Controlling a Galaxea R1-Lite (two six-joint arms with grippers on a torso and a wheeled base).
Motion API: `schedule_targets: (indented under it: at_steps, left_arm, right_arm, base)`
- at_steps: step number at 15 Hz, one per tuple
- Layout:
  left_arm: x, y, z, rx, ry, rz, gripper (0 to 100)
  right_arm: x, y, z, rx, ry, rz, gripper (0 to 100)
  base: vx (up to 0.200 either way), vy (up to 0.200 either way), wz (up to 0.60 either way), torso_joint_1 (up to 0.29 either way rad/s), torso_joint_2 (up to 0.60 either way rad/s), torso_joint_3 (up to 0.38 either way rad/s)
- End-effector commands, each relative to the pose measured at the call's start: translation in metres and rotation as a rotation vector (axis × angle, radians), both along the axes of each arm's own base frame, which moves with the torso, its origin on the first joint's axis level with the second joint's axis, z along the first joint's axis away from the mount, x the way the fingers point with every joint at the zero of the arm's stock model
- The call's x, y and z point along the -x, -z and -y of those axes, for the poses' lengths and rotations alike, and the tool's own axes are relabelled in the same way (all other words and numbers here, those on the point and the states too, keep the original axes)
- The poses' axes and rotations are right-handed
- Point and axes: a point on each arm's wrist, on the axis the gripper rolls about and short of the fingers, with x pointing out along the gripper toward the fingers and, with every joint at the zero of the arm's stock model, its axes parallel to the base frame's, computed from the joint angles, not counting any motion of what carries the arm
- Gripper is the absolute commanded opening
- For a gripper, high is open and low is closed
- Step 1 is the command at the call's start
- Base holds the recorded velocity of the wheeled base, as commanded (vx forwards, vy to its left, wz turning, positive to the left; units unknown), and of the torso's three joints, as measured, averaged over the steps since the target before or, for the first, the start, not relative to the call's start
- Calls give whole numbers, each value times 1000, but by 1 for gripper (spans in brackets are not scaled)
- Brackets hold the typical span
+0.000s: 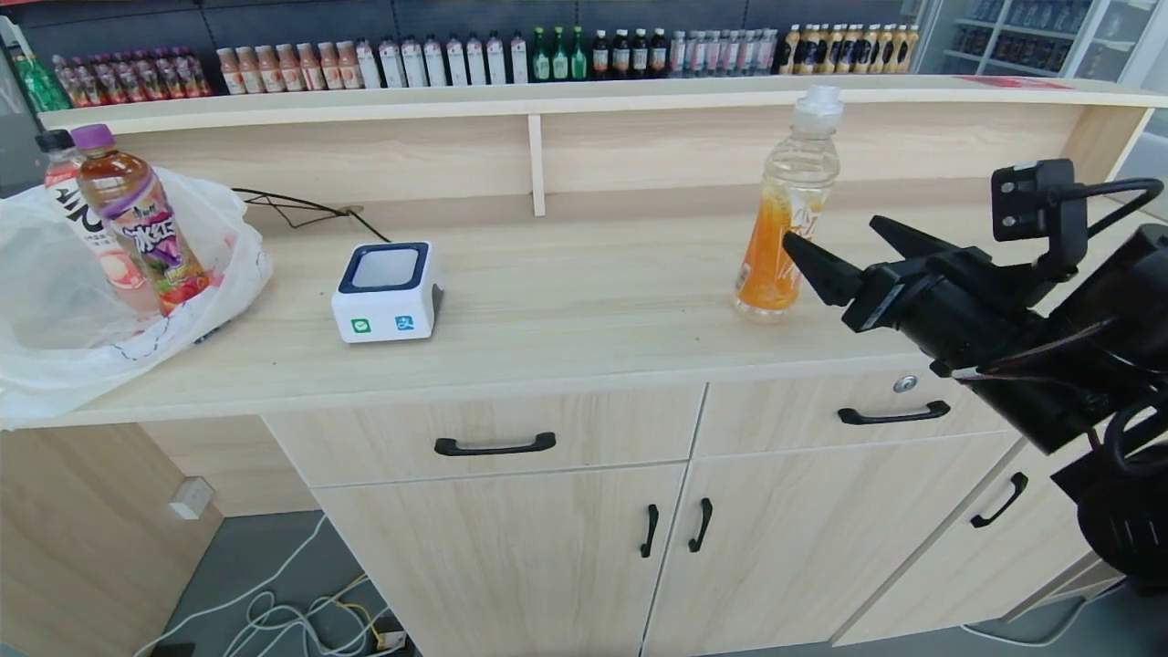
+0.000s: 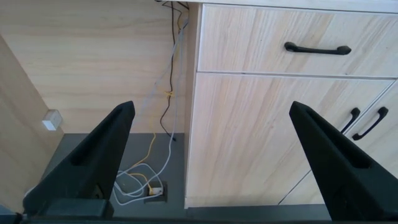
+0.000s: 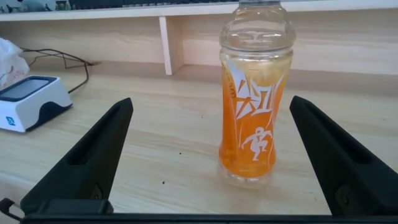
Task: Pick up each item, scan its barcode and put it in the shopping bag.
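An orange drink bottle (image 1: 787,214) with a white cap stands upright on the right part of the wooden counter (image 1: 566,310); it is also the bottle (image 3: 255,106) in the right wrist view. My right gripper (image 1: 853,248) is open just right of it, fingers pointing at it, nothing between them; in its own view the right gripper (image 3: 211,155) frames the bottle from a short distance. The white scanner (image 1: 387,292) with a dark-rimmed top sits mid-counter. The white shopping bag (image 1: 82,301) at the left holds two bottles (image 1: 137,219). My left gripper (image 2: 211,155) is open below counter height, facing cabinet doors.
A raised shelf (image 1: 584,96) with a divider runs along the back of the counter. A black cable (image 1: 292,208) lies behind the scanner. Drawers and cabinet doors (image 1: 511,511) are below the counter. Cables lie on the floor (image 2: 146,183).
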Motion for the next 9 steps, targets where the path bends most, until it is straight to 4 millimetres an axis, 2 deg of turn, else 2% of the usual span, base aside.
schedule_targets:
  at_steps: [1, 7, 9]
  left_arm:
    - [0, 0, 0, 0, 0, 0, 100]
    - [0, 0, 0, 0, 2, 0, 100]
    - [0, 0, 0, 0, 0, 0, 100]
  right_arm:
    - [-7, -16, 0, -9, 8, 20, 100]
    - [-20, -7, 1, 18, 32, -50, 100]
    - [-28, -10, 0, 19, 40, -33, 100]
  base:
    - [0, 0, 0, 0, 0, 0]
    - [0, 0, 0, 0, 0, 0]
    - [0, 0, 0, 0, 0, 0]
